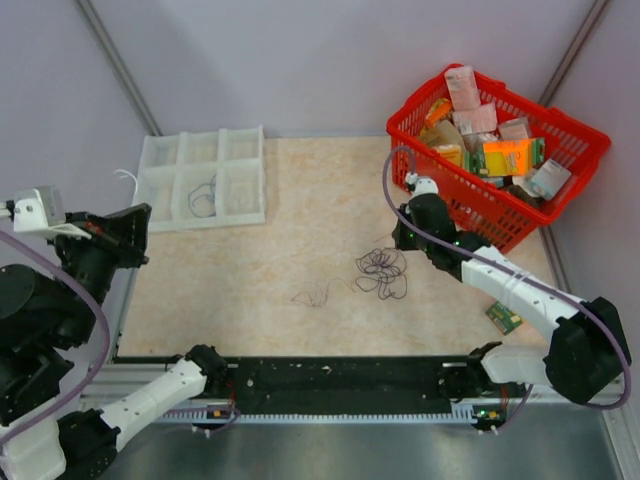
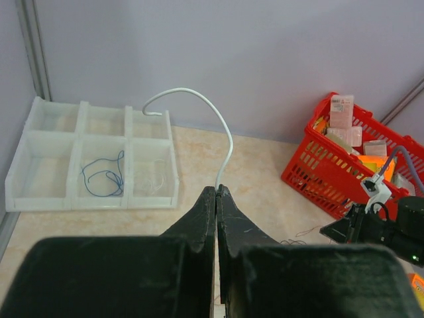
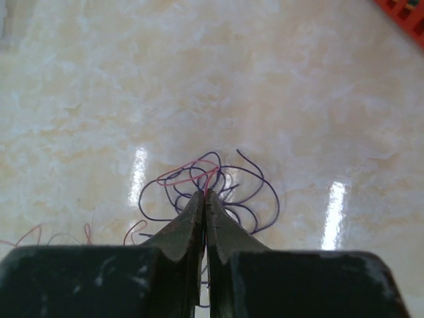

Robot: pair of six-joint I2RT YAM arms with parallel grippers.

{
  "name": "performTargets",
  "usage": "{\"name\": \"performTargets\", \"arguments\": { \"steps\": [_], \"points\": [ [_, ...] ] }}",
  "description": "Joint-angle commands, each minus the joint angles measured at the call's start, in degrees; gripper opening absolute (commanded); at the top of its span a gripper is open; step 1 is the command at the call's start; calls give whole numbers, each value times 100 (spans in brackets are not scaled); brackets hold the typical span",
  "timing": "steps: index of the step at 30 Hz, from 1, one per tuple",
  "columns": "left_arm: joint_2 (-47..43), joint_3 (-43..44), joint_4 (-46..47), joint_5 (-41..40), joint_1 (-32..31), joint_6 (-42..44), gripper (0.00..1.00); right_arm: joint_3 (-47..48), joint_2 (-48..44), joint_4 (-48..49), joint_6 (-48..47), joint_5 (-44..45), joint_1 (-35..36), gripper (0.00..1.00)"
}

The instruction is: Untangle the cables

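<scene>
The cables lie as a small knot [image 1: 382,272] of thin dark purple wires mid-table, with a loose reddish wire [image 1: 320,293] trailing to its left. My right gripper [image 1: 400,241] is raised above the table, just behind the knot. In the right wrist view it [image 3: 204,193] is shut on a thin red wire [image 3: 186,164] that loops over the purple knot [image 3: 225,182]. My left gripper [image 1: 141,214] is raised at the far left beside the tray. In the left wrist view it [image 2: 217,189] is shut on a white cable [image 2: 225,132] that arcs up and left toward the tray.
A white six-compartment tray [image 1: 240,215] stands at the back left and holds a blue wire [image 1: 203,197], also seen in the left wrist view [image 2: 103,175]. A red basket [image 1: 590,140] full of packets stands at the back right. A small green packet [image 1: 505,318] lies by the right arm.
</scene>
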Motion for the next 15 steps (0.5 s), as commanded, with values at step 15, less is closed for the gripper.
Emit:
{"name": "performTargets", "arguments": {
  "steps": [15],
  "points": [
    [65, -3938, 518, -1035, -12, -872, 0, 4452, -1534, -1284, -366, -123, 42, 0]
  ]
}}
